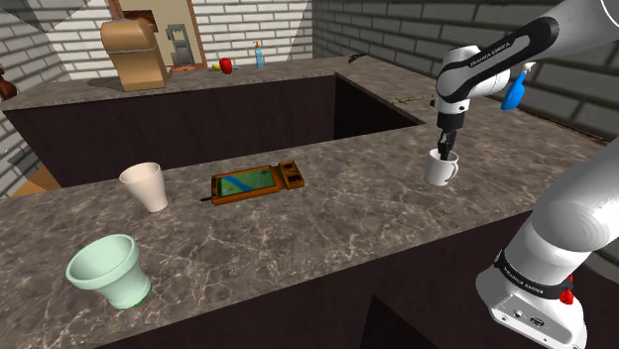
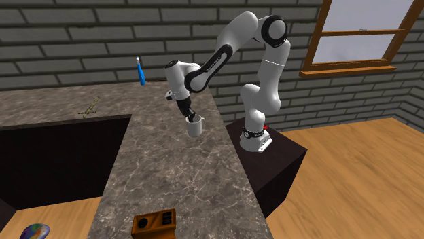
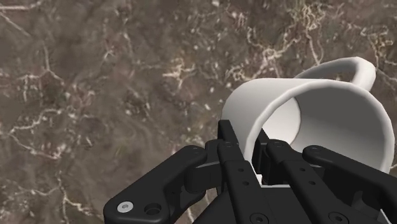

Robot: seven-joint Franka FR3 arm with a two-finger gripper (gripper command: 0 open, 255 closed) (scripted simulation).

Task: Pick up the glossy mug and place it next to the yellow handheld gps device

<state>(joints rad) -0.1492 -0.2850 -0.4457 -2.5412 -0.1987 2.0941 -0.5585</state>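
Hand (image 3: pixel 253 147) gripping white mug (image 3: pixel 331 118), marbled counter (image 3: pixel 95 76) beneath

The mug (image 1: pixel 439 169) (image 2: pixel 195 125) (image 3: pixel 318 121) is plain white and glossy, with one loop handle. It stands upright at the marble counter, and the gripper (image 1: pixel 445 152) (image 3: pixel 254 153) clasps its rim wall, one finger inside and one outside. I cannot tell if it touches the counter. The gps device (image 1: pixel 256 183) (image 2: pixel 154 223) is orange-brown with a green screen. It lies flat, well apart from the mug.
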